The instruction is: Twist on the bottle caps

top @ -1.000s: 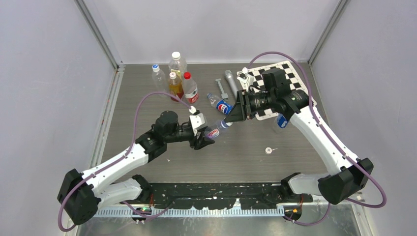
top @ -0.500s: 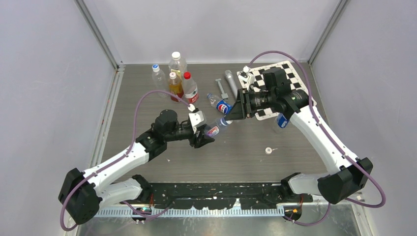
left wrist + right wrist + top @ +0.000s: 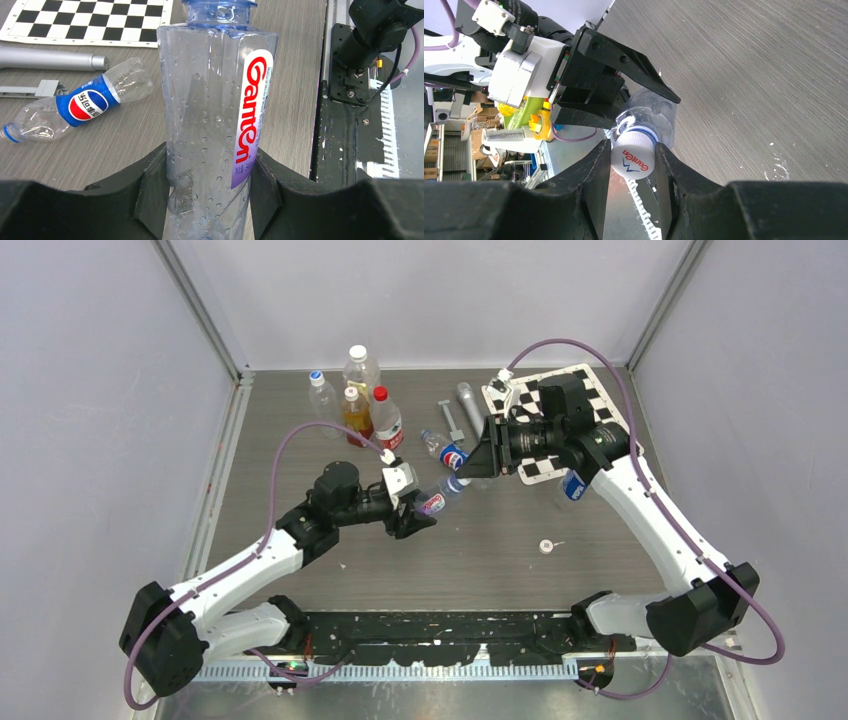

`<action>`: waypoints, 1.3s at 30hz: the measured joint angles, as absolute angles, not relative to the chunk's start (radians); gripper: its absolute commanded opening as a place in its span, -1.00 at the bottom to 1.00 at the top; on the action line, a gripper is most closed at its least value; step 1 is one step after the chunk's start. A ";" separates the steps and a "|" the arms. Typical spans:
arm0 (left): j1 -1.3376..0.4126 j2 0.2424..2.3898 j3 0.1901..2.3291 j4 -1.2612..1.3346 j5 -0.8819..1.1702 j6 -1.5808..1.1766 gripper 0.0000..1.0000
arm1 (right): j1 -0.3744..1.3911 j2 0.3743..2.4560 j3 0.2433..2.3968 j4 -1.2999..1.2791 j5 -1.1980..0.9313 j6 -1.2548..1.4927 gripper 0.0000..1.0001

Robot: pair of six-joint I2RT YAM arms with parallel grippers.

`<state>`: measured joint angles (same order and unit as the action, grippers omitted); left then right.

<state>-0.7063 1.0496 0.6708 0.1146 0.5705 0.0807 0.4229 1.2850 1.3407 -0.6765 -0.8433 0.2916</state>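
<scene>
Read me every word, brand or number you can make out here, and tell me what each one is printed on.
"Ganten": red lettering on the pale label of the clear plastic bottle.
"Ganten": on top of the small white screw cap.
Fine print beside that bottle's brand: too small to read.
Script on the lying blue-labelled bottle, inside its red-white-blue roundel: blurred, unreadable.

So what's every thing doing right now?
Water bottle, gripped by the left hand.
White cap, on that bottle's mouth, pinched by the right hand.
Pepsi bottle, lying on its side.
Spare cap, loose on the table.
</scene>
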 measured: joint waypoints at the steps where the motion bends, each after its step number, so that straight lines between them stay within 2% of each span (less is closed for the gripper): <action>1: -0.706 1.050 0.671 0.115 0.571 0.081 -1.00 | 0.423 1.284 1.341 -0.674 -0.845 0.292 -0.99; 39: -0.698 1.078 0.688 0.091 0.630 0.059 -1.00 | 0.417 1.277 1.298 -0.665 -0.865 0.284 -0.99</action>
